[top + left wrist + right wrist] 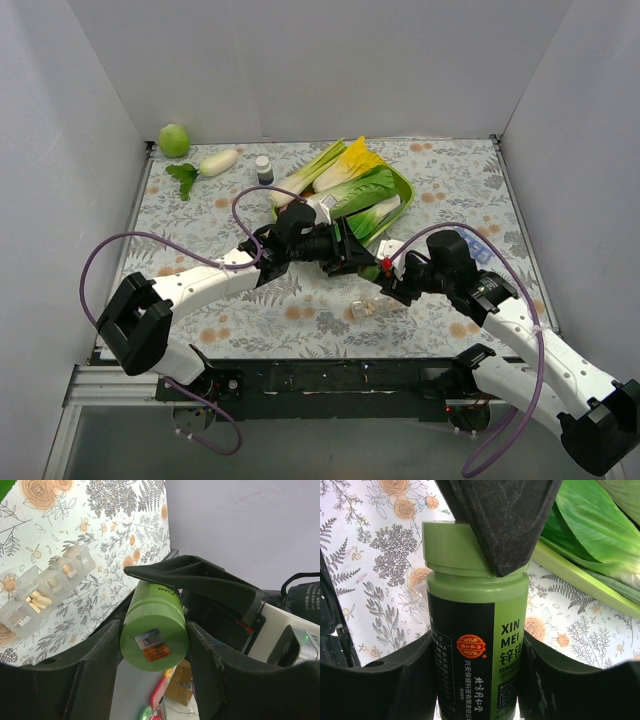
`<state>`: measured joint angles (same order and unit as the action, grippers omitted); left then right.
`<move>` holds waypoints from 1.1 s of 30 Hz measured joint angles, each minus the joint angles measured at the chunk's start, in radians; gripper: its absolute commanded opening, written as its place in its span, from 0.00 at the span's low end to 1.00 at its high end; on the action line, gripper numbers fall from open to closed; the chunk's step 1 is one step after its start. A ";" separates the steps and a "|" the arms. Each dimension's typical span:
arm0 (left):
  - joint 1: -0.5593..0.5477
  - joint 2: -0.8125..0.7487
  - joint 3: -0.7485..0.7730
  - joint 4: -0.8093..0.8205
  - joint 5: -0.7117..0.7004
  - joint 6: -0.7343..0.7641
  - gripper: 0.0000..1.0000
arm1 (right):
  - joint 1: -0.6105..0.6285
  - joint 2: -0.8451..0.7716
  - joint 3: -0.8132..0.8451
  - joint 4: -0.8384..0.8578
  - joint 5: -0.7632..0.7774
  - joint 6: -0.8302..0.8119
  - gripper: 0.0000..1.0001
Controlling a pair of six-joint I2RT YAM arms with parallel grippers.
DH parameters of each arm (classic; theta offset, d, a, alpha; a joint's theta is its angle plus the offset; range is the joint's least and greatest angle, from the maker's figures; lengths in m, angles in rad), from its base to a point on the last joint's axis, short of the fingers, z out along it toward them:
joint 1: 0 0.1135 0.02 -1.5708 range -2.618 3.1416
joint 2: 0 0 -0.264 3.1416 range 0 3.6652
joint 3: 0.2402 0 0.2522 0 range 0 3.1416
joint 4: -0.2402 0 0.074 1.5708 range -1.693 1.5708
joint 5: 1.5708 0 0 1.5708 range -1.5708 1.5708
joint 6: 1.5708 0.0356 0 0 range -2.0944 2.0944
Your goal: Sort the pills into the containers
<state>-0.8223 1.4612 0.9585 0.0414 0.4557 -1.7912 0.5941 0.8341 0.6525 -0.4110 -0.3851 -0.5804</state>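
From above, the two arms meet over the middle of the flowered table (190, 215). The left gripper (335, 248) and right gripper (380, 268) are nose to nose just in front of the green tray (408, 192) of leafy vegetables, and what they share is mostly hidden between them. The clear pill organizer (365, 308) lies flat on the cloth just nearer the arm bases than that meeting point, apart from both grippers. A blue strip (478, 248) shows beside the right arm. In the left wrist view the left jaws are closed on the capped end of a green bottle (150, 610). Its stickered cap (154, 645) faces the lens, and one finger of the other gripper lies along the bottle beyond. Off to the left the organizer sits on the cloth with pale oblong pills (37, 601) in one compartment; whether its lids are up or down I can't quite tell through the clear plastic. The right wrist view has the right jaws clamped on the bottle's labelled body, the cap standing clear past them with a left finger (495, 525) pressed against it. The organizer looks thin, stiff, light and slick, so it would likely skid or tip if nudged. It is best steadied by a short end or outer wall rather than the lid tabs, with any pouring kept low. The bottle is smooth and rigid, and holding body and cap apart suits a twist.
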 measured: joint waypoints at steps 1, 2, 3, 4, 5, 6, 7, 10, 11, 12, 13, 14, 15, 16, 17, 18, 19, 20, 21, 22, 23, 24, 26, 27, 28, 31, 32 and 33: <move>0.000 0.001 0.005 -0.007 0.000 0.003 0.07 | 0.000 0.002 0.005 -0.005 0.001 0.006 0.01; 0.000 0.001 0.007 -0.009 0.000 0.006 0.07 | 0.000 0.004 0.009 -0.008 0.000 0.018 0.01; 0.000 0.001 0.007 -0.007 0.000 0.007 0.07 | 0.000 0.005 0.011 -0.010 -0.003 0.030 0.01; 0.000 0.001 0.007 -0.006 0.000 0.007 0.07 | -0.002 0.006 0.013 -0.012 -0.006 0.042 0.01; 0.000 0.001 0.007 -0.004 0.001 0.008 0.07 | -0.006 0.006 0.013 -0.014 -0.016 0.061 0.01; 0.000 0.000 0.007 -0.002 0.003 0.011 0.07 | -0.010 0.006 0.013 -0.014 -0.029 0.081 0.01; 0.000 -0.001 0.005 0.003 0.005 0.015 0.07 | -0.016 0.006 0.013 -0.014 -0.042 0.101 0.01; 0.000 -0.018 -0.015 0.042 0.023 0.033 0.06 | -0.031 0.005 0.013 -0.011 -0.100 0.164 0.01; 0.000 -0.025 -0.025 0.056 0.029 0.040 0.05 | -0.037 0.005 0.013 -0.009 -0.121 0.186 0.01; 0.002 -0.031 -0.036 0.074 0.040 0.052 0.05 | -0.043 0.005 0.013 -0.008 -0.146 0.208 0.01; 0.003 -0.035 -0.040 0.082 0.055 0.068 0.05 | -0.047 0.005 0.013 -0.008 -0.169 0.229 0.01; 0.005 -0.037 -0.041 0.092 0.069 0.089 0.05 | -0.053 0.004 0.013 -0.006 -0.193 0.255 0.01; 0.008 -0.038 -0.041 0.098 0.091 0.114 0.05 | -0.060 0.003 0.013 -0.005 -0.219 0.281 0.01; 0.010 -0.039 -0.040 0.101 0.116 0.141 0.05 | -0.065 0.002 0.013 -0.005 -0.247 0.307 0.01; 0.012 -0.040 -0.040 0.102 0.135 0.163 0.05 | -0.069 0.001 0.010 -0.004 -0.275 0.333 0.01; 0.014 -0.042 -0.032 0.092 0.164 0.204 0.05 | -0.072 -0.001 0.003 0.003 -0.305 0.365 0.01; 0.016 -0.042 -0.023 0.079 0.192 0.243 0.06 | -0.075 -0.002 -0.008 0.017 -0.336 0.401 0.01; 0.016 -0.042 -0.014 0.064 0.214 0.279 0.07 | -0.079 -0.003 -0.021 0.034 -0.370 0.438 0.01; 0.017 -0.043 -0.004 0.049 0.237 0.323 0.08 | -0.083 -0.004 -0.035 0.061 -0.404 0.481 0.01; 0.019 -0.047 0.004 0.035 0.259 0.367 0.11 | -0.087 -0.005 -0.055 0.099 -0.443 0.527 0.01; 0.019 -0.054 0.007 0.028 0.276 0.409 0.14 | -0.091 -0.006 -0.080 0.150 -0.484 0.573 0.01; 0.019 -0.064 0.007 0.015 0.293 0.451 0.17 | -0.092 -0.007 -0.103 0.202 -0.523 0.620 0.01; 0.020 -0.087 0.007 -0.006 0.321 0.522 0.42 | -0.099 -0.010 -0.158 0.338 -0.596 0.739 0.01; 0.020 -0.099 0.007 -0.018 0.341 0.559 0.53 | -0.100 -0.010 -0.173 0.385 -0.622 0.782 0.01; 0.021 -0.103 0.007 -0.019 0.348 0.568 0.62 | -0.101 -0.010 -0.192 0.449 -0.651 0.838 0.01; 0.028 -0.117 0.013 -0.027 0.352 0.598 0.83 | -0.107 -0.010 -0.204 0.566 -0.677 0.923 0.01; 0.029 -0.119 0.013 -0.032 0.348 0.598 0.86 | -0.109 -0.011 -0.201 0.601 -0.684 0.932 0.01; 0.032 -0.121 0.013 -0.035 0.339 0.595 0.90 | -0.110 -0.011 -0.198 0.621 -0.687 0.934 0.01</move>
<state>-0.7902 1.3403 0.9718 0.0063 0.7944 -1.1965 0.4843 0.8234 0.4545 0.2104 -1.0721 0.3538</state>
